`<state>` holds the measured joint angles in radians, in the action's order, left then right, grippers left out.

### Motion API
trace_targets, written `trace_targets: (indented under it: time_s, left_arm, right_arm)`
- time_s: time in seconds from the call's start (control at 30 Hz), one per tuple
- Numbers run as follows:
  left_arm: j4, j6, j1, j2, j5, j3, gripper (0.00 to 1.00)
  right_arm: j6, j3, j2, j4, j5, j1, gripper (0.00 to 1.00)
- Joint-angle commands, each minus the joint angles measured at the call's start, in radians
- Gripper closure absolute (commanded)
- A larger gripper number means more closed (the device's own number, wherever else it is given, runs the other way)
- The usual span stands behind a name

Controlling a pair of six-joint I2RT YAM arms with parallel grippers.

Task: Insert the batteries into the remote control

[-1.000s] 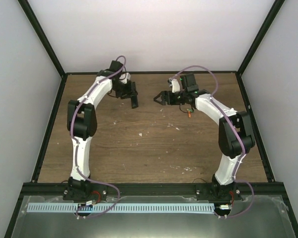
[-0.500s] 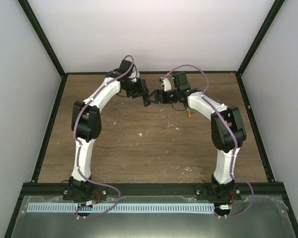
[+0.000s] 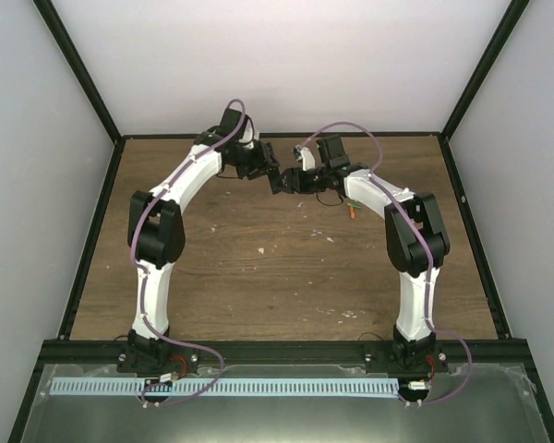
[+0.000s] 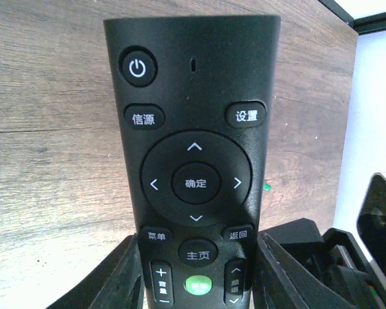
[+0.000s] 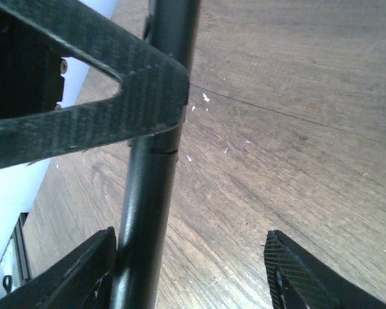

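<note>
Both arms have swung inward since a second ago. The left arm (image 3: 183, 173) and right arm (image 3: 379, 192) were then parted by a clear gap at the far middle of the desk (image 3: 258, 295). They now meet there wrist to wrist, and the right jaws have narrowed on the way in.

Finding 1, remote control (image 4: 193, 161): it is held off the desk by the left jaws, which are clenched on its lower body with a finger (image 4: 119, 277) on each long side. The button face is turned to the left wrist camera, and the power-key end points away from the wrist. From above it shows only as a short dark bar between the two wrists.

Finding 2, right jaws: closing but still partly open around the remote control, which the right wrist view shows edge-on. Its edge lies against or just beside one fingertip (image 5: 83, 273); I cannot tell whether they touch. The other fingertip stands well apart, with bare wood between. One left-side finger (image 5: 90, 90) crosses the remote higher up in that view.

Finding 3, batteries (image 3: 352, 210): an orange and green spot on the desk just beside the right forearm, apart from the remote control. It is too small to count.

Finding 4: pale wood chips (image 3: 261, 250) lie scattered mid-desk
</note>
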<state>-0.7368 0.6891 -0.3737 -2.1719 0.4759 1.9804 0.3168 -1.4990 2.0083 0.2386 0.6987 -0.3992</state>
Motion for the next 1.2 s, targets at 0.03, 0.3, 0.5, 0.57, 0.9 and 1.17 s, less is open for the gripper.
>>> trace_targets:
  time_s: [0.03,0.3,0.5,0.57,0.9,1.17]
  left_arm:
    - [0.022,0.023,-0.011,0.042,0.006,0.008,1.0]
    - [0.014,0.029,-0.017,0.034,-0.013,0.02,1.0]
    - [0.017,0.049,-0.019,0.031,-0.037,0.021,1.0]
    - [0.018,0.054,-0.019,0.03,-0.04,0.021,1.0]
    - [0.028,0.059,-0.024,0.026,-0.048,0.021,0.86]
    - [0.107,0.096,-0.025,0.073,-0.05,-0.056,0.32]
  right_arm:
    - [-0.001,-0.069,0.026,0.002,0.053,-0.007,0.47]
    - [-0.008,-0.086,0.033,0.005,0.074,-0.009,0.64]
    - [-0.012,-0.095,0.044,0.013,0.091,-0.009,0.74]
    - [-0.014,-0.095,0.044,0.012,0.094,-0.009,0.77]
    - [-0.03,-0.101,0.045,0.021,0.105,-0.009,0.89]
    - [-0.062,-0.1,0.036,0.057,0.035,-0.009,0.92]
